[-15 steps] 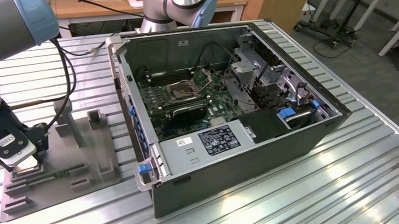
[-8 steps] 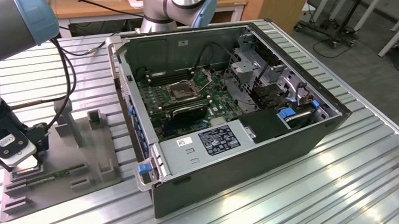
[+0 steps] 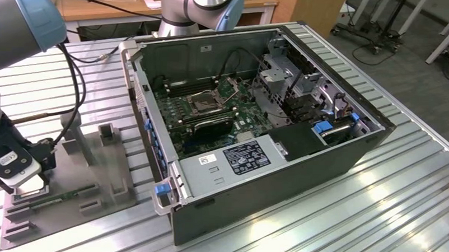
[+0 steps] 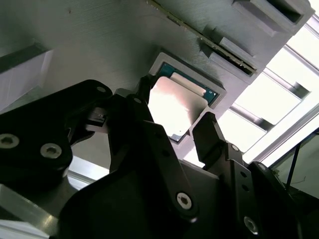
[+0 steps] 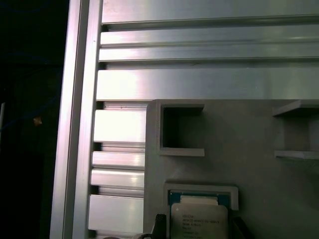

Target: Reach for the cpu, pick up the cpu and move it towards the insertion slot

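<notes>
Gripper [image 4: 174, 102] hangs low over the grey tray [image 4: 99, 45], its black fingers [image 4: 207, 132] parted with one at each side of the cpu [image 4: 172, 107]. The jaws stand only slightly wider than the chip. The first wrist view shows a thin gap at each edge, but whether either pad touches the chip cannot be told. Nothing is lifted: the cpu [image 5: 199, 216] lies flat in its shallow square recess, silver top up, with a teal rim showing around it.

In the exterior view the gripper [image 3: 21, 180] is at the tray's [image 3: 96, 172] left edge, at that view's lower left, on the slatted metal table [image 3: 318, 219]. A narrow green strip [image 3: 61, 197] lies in the tray just beside it.

The slot [image 3: 208, 101] is well apart from the gripper. It sits on the green board inside the open case [image 3: 282, 178] in the middle of the table, its silver frame around a dark centre, between long black memory slots.
</notes>
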